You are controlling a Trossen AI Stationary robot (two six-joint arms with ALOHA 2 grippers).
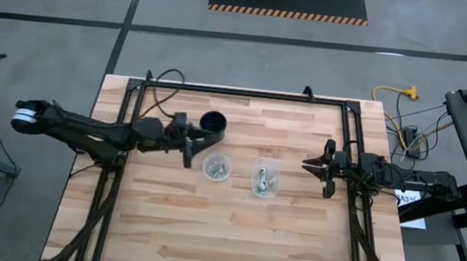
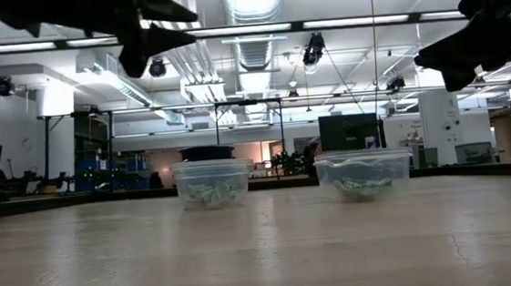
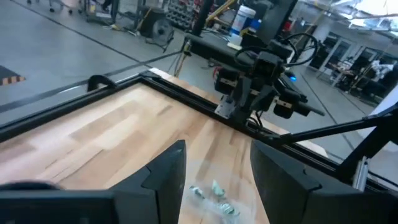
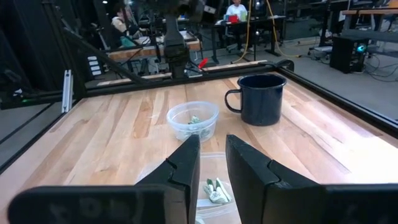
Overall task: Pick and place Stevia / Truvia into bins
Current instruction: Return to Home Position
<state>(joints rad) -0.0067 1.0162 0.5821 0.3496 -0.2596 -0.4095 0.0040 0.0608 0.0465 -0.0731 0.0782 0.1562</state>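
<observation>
Two clear bins stand on the wooden table, the left bin and the right bin. Green-and-white Stevia packets lie inside both bins. My left gripper hovers open above the table, just left of the left bin and near the black mug; packets show below its fingers. My right gripper hangs level to the right of the right bin, its fingers a narrow gap apart with nothing between them.
A black mug with a handle stands just behind the left bin. A black metal frame runs along the table's far, left and right sides. Bare wood lies toward the near edge.
</observation>
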